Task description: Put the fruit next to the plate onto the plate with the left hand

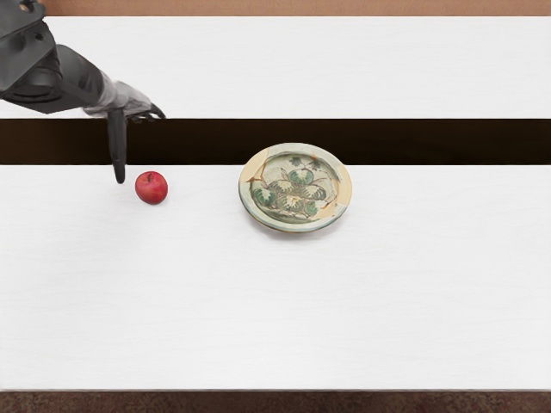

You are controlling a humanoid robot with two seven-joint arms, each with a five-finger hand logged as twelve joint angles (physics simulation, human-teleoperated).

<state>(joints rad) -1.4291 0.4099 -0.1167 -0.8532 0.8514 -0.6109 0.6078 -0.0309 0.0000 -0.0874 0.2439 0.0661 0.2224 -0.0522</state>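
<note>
light: bright, even | shadows: thin, soft beneath plate (343, 186) | table (275, 301): near washed-out white | focus: sharp throughout

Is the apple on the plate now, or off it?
Off. The apple lies on the table left of the plate, apart from it; the left hand holds nothing.

Apple (151, 188) red, small pale glint. Plate (343, 184): cream-tan rim, grey-green centre, dark green leaf and swirl pattern. Worktop (275, 301) plain white. Left hand (126, 110) dark grey to black, wrist lighter grey. Dark brown band behind plate.
</note>
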